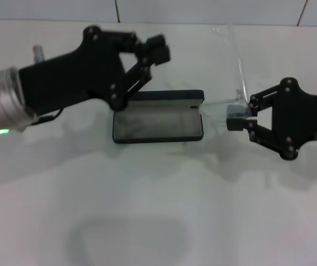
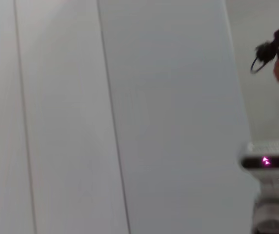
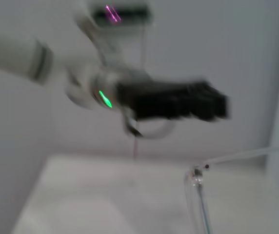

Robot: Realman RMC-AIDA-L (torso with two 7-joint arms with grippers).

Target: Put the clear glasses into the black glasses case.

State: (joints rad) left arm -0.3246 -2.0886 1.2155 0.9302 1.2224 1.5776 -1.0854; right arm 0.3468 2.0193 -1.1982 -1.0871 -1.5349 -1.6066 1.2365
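- right gripper (image 1: 237,117) is sitting lower than the left gripper, at the right of the white table (image 1: 158,221), fingers clenching on the clear glasses (image 1: 237,72) at the lower lens end near the hinge
- clear glasses are rising from that grip, one curved clear edge arcing up and away from the fingers toward the back wall; they are lifted off the table, not in the case
- right wrist view is showing the glasses hinge (image 3: 196,174) close by, one clear temple arm running off sideways, another clear part running away from it
- black glasses case (image 1: 158,123) is lying open on the table just beside the right gripper, on its fingertip side, grey lining facing up, lid (image 1: 167,97) standing up at the back of the tray
- case and glasses look just apart, cannot tell if the lens tip is touching the case corner
- left gripper (image 1: 159,49) is hovering past the far side of the case, above the lid's back left corner, jaws nearly closed, gripping nothing
- left arm is also appearing across from the right wrist camera (image 3: 178,102), blurred
- left wrist view is showing only wall panels and a device with a pink light (image 2: 266,162)
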